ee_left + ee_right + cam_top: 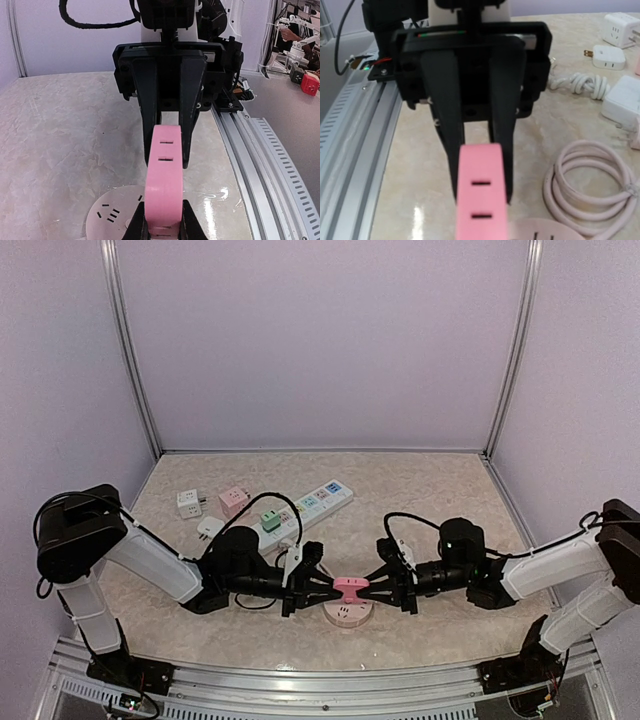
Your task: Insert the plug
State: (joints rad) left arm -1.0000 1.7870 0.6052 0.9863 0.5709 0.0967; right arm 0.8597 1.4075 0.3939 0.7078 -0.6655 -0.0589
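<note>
Both tools are clamped on the pink block-shaped plastic plug (350, 585) — left tool (326, 588) on its left end, right tool (375, 588) on its right — holding it over the round pale-pink socket disc (348, 618) at the desk's (430, 490) near edge. Alignment seems in hand; next comes a straight, level descent into the slots. Farther back lies a white power strip (310, 504).

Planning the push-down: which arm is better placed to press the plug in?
Left, marginally: left claw and right claw both grip the pink plug above the round socket; left's fingers visibly clamp it.
</note>
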